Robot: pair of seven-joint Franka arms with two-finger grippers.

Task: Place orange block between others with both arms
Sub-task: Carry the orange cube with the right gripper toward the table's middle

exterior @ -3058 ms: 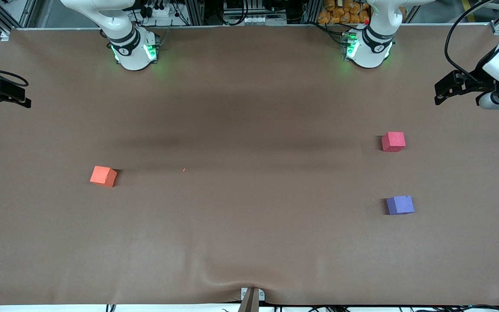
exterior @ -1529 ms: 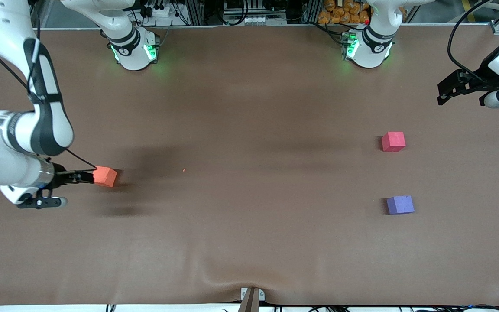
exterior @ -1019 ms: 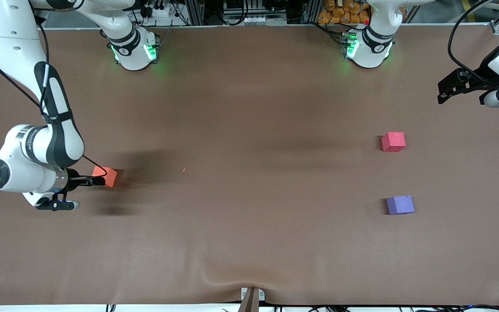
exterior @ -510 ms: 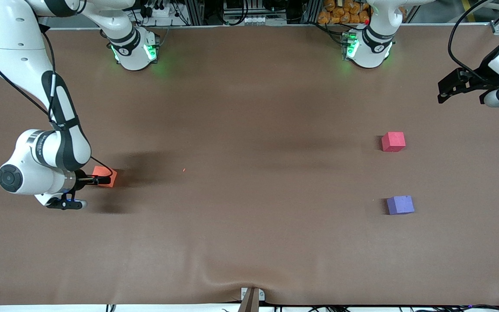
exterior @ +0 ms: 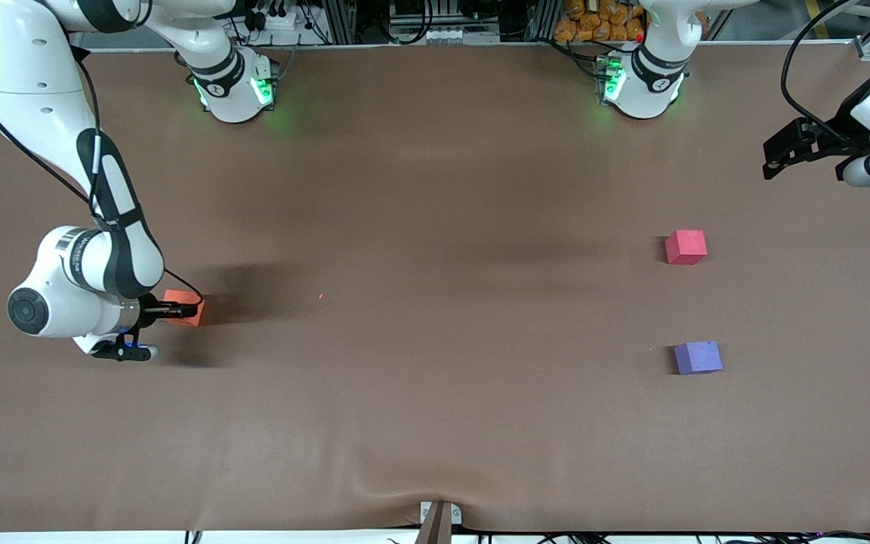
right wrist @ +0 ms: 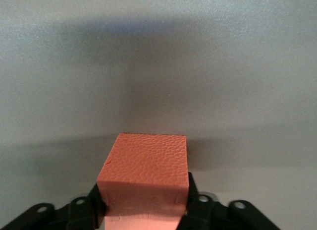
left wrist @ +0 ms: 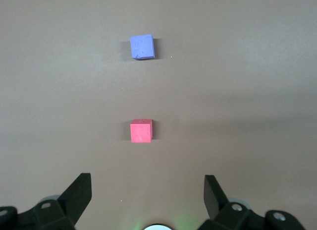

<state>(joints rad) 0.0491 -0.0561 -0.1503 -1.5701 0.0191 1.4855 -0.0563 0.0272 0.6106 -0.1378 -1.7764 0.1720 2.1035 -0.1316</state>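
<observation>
The orange block (exterior: 189, 310) rests on the brown table toward the right arm's end. My right gripper (exterior: 175, 309) is low at the block, still closing around the orange block (right wrist: 144, 165); a black finger is beside each of two opposite sides. The red-pink cube (exterior: 686, 247) and the purple-blue cube (exterior: 698, 357) sit apart toward the left arm's end, the purple-blue one nearer the front camera. My left gripper (exterior: 776, 161) waits open in the air over that end of the table. In the left wrist view the left gripper (left wrist: 148, 183) is empty, with the red-pink cube (left wrist: 141, 131) and the purple-blue cube (left wrist: 142, 46) ahead.
Both green-lit arm bases (exterior: 232, 89) stand along the table edge farthest from the front camera. A tiny orange speck (exterior: 321, 296) lies near the table's middle. A metal clamp (exterior: 439, 517) pinches the table cover at the nearest edge, beside a wrinkle.
My right arm slid its gripper in around the orange block, and the fingers are closing toward its sides. The left arm and the other two cubes have not moved.
</observation>
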